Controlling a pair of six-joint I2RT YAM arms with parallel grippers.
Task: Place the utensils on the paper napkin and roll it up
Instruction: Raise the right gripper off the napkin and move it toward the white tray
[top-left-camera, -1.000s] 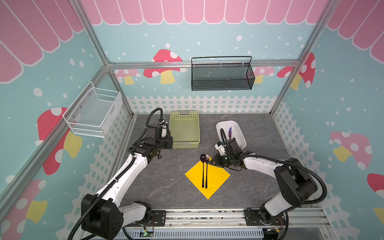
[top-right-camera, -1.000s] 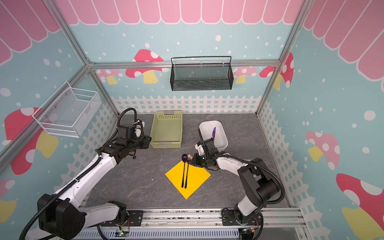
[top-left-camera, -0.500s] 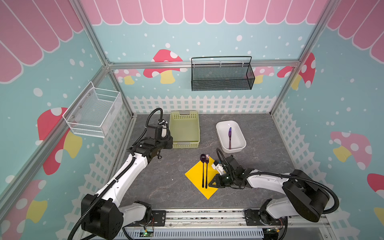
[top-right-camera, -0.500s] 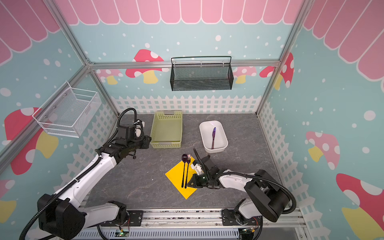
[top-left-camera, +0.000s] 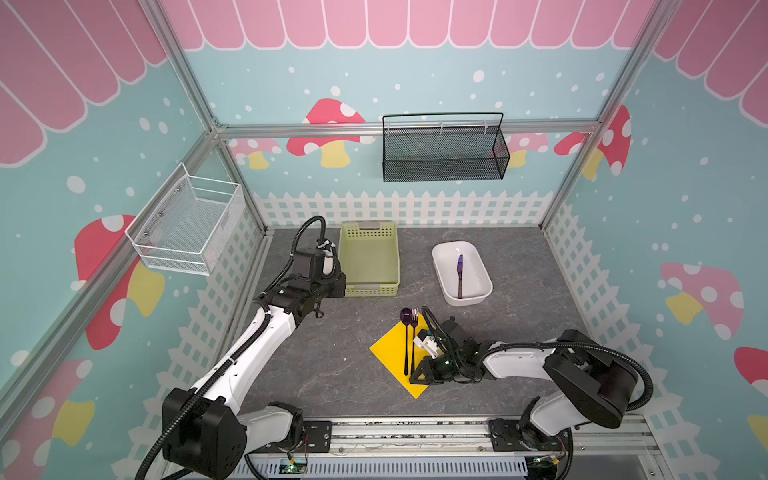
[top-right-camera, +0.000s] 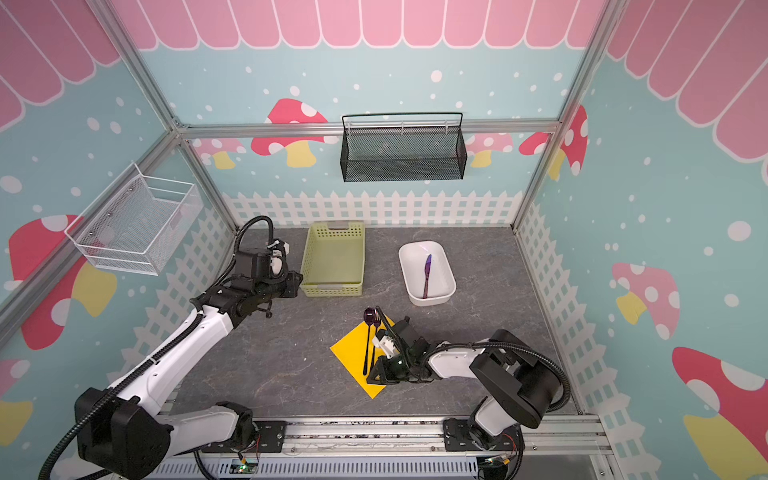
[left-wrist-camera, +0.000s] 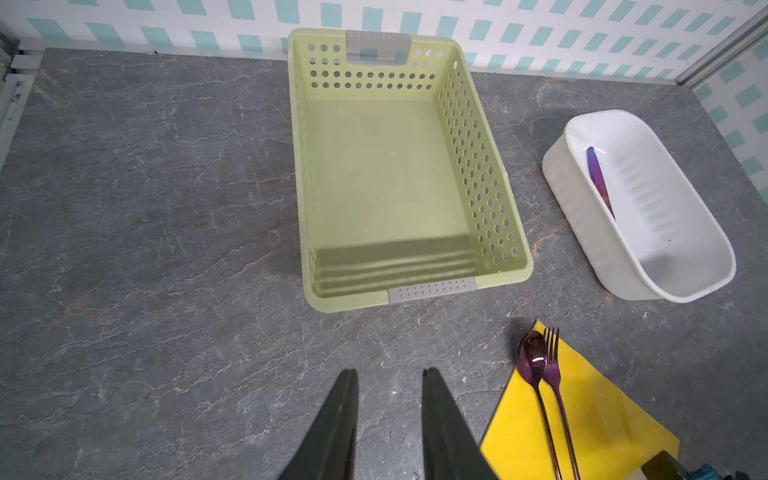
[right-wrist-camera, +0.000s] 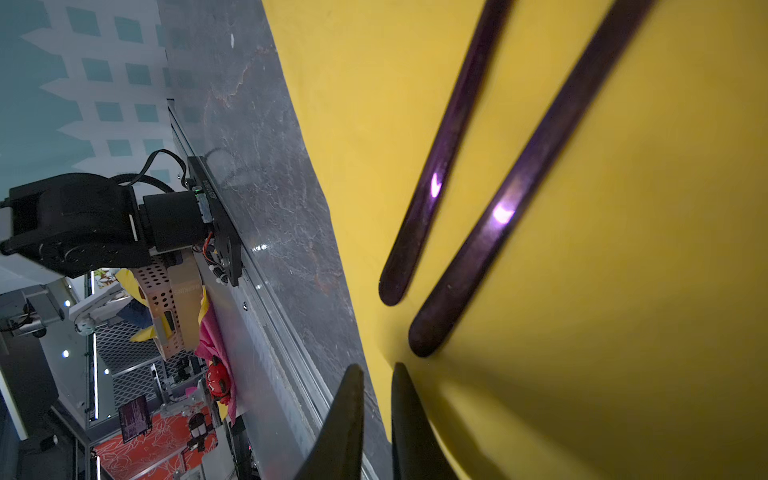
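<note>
Hidden: right claw fingers nearly together at the paper napkin edge; grip unclear.
Left claw: apart, empty, above the tabletop.
Utensils: spoon and fork on napkin; knife in white tub.
Changed: right claw has come from tub to napkin.

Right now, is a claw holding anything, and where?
The left claw holds nothing. The right claw, nearly shut, sits at the paper napkin's edge; whether it pinches the paper cannot be told.

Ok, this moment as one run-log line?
spoon, fork: side by side on napkin | knife: in white tub | right pincer: low at napkin's edge, barely open | left pincer: open, empty
</note>
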